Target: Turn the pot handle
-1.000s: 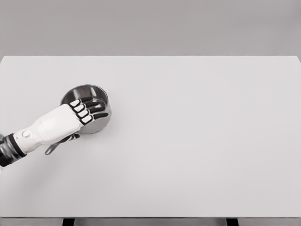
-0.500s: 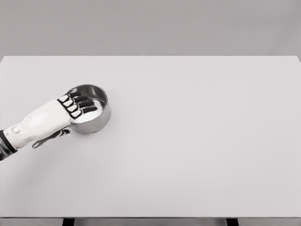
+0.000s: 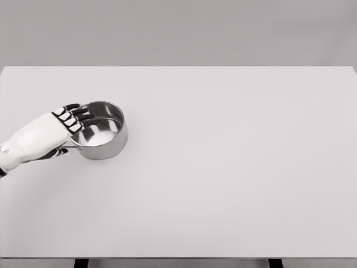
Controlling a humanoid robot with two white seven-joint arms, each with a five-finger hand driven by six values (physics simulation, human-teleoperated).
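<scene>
A shiny steel pot (image 3: 103, 134) stands on the left part of the white table (image 3: 223, 167). My left hand (image 3: 67, 131) comes in from the left edge and lies against the pot's left side. Its dark-padded fingers (image 3: 75, 116) are spread over the left rim and grip nothing. The thumb (image 3: 56, 152) shows below the palm. The hand hides the pot's handle, which points left beneath it. The right arm is out of view.
The table's left edge runs close to my forearm (image 3: 14, 153). The far edge meets a grey wall (image 3: 178, 33).
My left hand has drawn back to the left, off the pot's middle to its left rim. The handle swung from lower left to under the hand, and the pot shifted slightly left.
</scene>
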